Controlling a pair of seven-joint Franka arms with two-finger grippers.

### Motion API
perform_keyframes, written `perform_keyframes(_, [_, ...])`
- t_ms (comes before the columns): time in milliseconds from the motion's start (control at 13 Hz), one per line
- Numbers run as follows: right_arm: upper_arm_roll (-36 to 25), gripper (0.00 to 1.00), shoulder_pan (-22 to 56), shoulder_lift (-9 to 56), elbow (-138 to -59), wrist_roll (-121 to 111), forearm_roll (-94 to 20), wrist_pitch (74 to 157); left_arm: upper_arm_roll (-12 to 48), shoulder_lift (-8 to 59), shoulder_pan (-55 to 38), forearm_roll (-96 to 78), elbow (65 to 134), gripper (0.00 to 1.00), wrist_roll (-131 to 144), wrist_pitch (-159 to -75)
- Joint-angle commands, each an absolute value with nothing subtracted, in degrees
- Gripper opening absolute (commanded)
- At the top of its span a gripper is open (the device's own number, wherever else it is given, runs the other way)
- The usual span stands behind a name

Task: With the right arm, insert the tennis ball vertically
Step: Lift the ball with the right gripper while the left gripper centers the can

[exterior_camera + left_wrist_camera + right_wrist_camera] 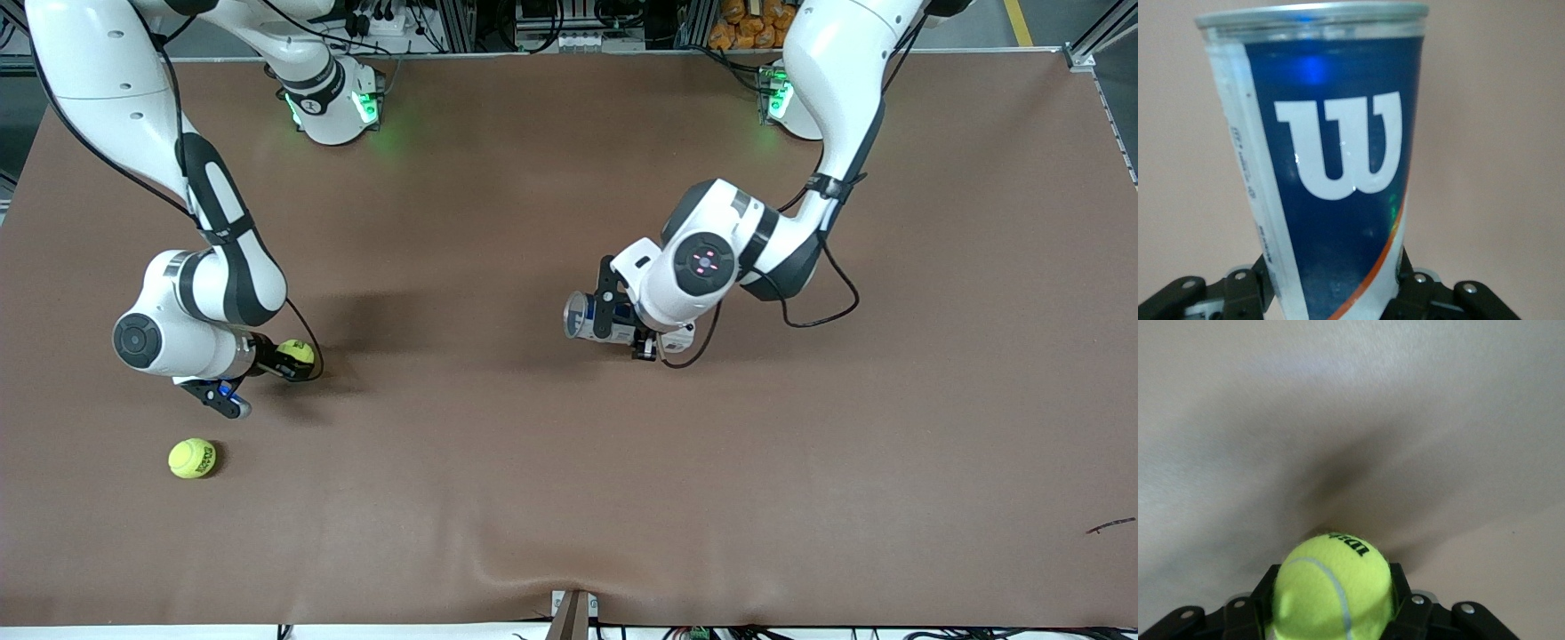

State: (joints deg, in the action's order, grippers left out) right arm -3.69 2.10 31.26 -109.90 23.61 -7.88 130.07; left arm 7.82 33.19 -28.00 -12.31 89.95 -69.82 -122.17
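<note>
In the front view, a tennis ball (297, 353) is clamped between the jaws of the right gripper (292, 362) above the worktop toward the right arm's end, a second ball (192, 458) lies loose nearer the front edge, and the left gripper (613, 313) is clamped on a can (580, 316) over the middle of the table (498, 480). In the left wrist view, the can (1331, 173) is gripped at its closed end, with the rim pointing away from the gripper. In the right wrist view, the ball (1333, 592) sits centred between the fingers (1405, 600); this squeeze should be kept until the ball is directly above an upward-facing rim, then lowered straight in.
</note>
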Motion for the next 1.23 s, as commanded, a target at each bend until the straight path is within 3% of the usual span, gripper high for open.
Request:
perform_keyframes(0, [-3.5,0.54,1.7,26.8,-109.7,23.6,-8.3,127.3,8.2,33.3,-27.3,-22.2,89.1,0.68,-77.8,-125.1])
perform_keyframes(231, [-3.5,0.54,1.6,23.1,-104.4,23.4,-8.0,117.3,8.2,33.8,-26.6,-31.7,89.2,0.68,-86.5,-128.3])
perform_keyframes(615, [-3.3,0.54,2.1,22.6,-85.5,23.6,-8.1,97.1,8.2,36.7,-27.1,-59.0,89.5,0.69,-106.0,-130.4])
perform_keyframes(1154, [-2.4,0.54,8.9,22.8,-77.4,37.8,-15.6,95.0,8.1,42.0,-35.4,-90.1,90.4,0.7,-125.2,-137.9])
